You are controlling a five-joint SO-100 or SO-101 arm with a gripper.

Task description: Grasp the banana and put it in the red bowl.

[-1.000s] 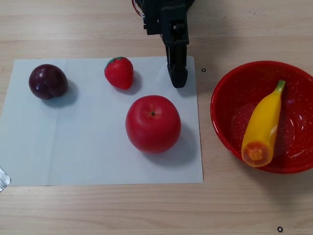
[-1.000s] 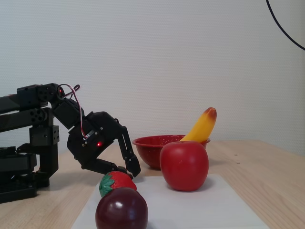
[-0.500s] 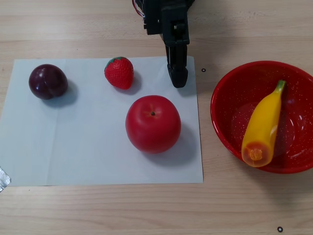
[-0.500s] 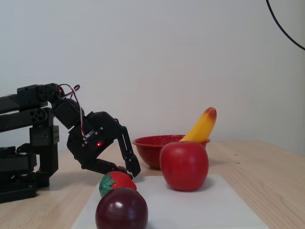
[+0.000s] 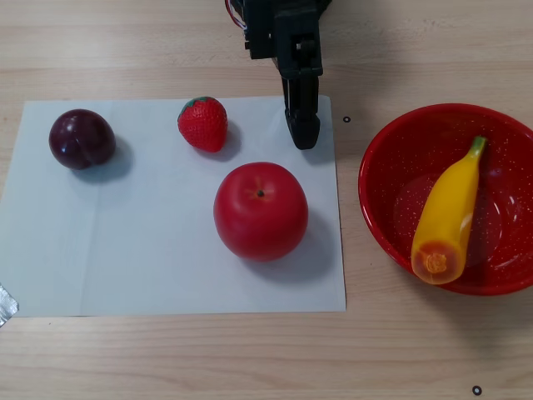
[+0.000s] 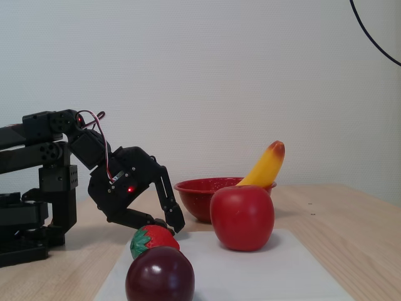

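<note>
The banana (image 5: 448, 218) was yellow with an orange end, the bowl (image 5: 391, 217) red, seemingly white-speckled; the plum (image 5: 81, 138) was dark purple, on white paper (image 5: 125, 250).

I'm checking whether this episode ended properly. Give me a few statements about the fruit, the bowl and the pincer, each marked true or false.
1. The banana lies in the red bowl. True.
2. The banana lies flat on the bowl's floor. False: it leans on the rim, its orange-brown end sticking up above it in the fixed view.
3. The pincer grips the strawberry. False: in the other view it holds nothing and sits to the strawberry's right, over the paper's top edge.
4. The apple rests on the white paper. True.
5. The plum is inside the bowl. False: it sits on the paper's far left in the other view.
</note>
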